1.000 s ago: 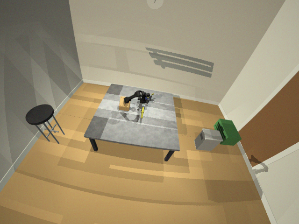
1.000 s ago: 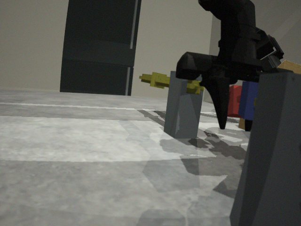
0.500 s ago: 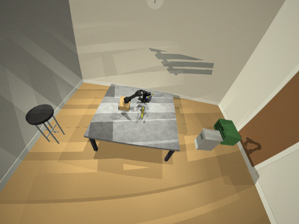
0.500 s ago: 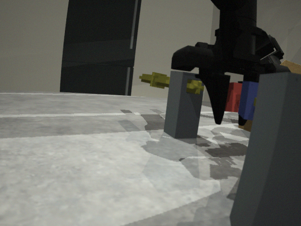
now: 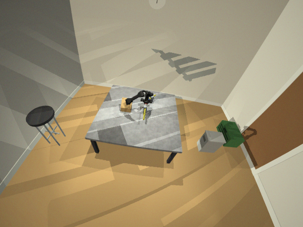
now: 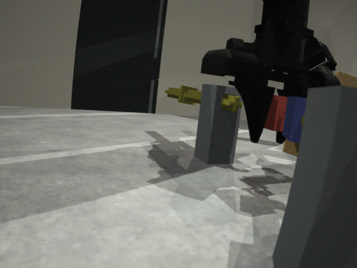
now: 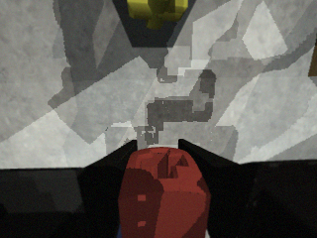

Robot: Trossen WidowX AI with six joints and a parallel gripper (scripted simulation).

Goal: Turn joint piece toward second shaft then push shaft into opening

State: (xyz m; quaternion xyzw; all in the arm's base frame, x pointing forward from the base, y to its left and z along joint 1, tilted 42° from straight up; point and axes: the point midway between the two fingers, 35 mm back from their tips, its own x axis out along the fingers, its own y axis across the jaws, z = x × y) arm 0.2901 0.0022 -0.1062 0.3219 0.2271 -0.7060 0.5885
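My gripper (image 6: 266, 139) (image 7: 158, 144) is shut on the red joint piece (image 6: 278, 112) (image 7: 163, 198), with a finger on each side of it. A blue part (image 6: 293, 118) sits directly behind the red piece, beside the near grey block (image 6: 319, 173) that holds the first shaft. The second shaft (image 5: 144, 114) (image 6: 190, 95) is yellow and lies through the far grey block (image 6: 203, 129). Its squared end (image 7: 158, 10) shows at the top centre of the wrist view, ahead of the red piece, with a gap between them. The red piece faces roughly toward that end; its exact angle is hard to tell.
The grey table (image 5: 156, 136) carries the arm and both blocks. A wooden box (image 5: 126, 107) stands under the arm's base. A black stool (image 5: 40, 116), a grey bin (image 5: 211, 141) and a green crate (image 5: 231, 134) stand on the floor away from the arm.
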